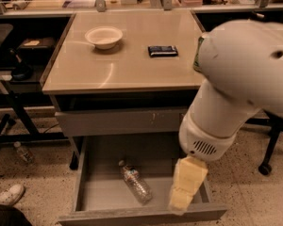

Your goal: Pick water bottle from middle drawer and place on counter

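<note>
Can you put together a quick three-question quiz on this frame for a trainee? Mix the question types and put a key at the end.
1. Short answer: what sits on the counter to the left of the dark packet?
2. True or false: the water bottle lies on its side inside the open middle drawer.
3. Multiple choice: where is the claw?
A. Resting on the counter.
B. Low at the drawer's right front, to the right of the water bottle and apart from it.
C. Raised out of view.

Key
1. The white bowl.
2. True.
3. B.
</note>
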Controlling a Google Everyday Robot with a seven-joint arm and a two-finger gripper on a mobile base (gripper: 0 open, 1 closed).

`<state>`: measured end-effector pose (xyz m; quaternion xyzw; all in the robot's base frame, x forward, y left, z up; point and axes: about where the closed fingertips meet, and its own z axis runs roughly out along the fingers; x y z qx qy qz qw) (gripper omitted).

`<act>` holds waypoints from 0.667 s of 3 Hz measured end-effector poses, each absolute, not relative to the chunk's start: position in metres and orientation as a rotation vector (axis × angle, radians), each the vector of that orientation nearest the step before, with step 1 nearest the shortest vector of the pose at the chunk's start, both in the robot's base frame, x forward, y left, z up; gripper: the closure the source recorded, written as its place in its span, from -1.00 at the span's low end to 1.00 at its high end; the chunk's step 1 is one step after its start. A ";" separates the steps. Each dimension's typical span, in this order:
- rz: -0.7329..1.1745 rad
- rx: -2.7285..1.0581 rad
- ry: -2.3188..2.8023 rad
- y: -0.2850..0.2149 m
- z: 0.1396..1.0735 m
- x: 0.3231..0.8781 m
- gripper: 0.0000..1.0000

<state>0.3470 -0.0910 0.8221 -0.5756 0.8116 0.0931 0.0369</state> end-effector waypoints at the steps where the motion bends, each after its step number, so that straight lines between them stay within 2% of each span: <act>1: 0.398 -1.730 2.492 -0.029 0.760 0.345 -1.00; 2: 0.394 -1.717 2.496 -0.029 0.762 0.345 -1.00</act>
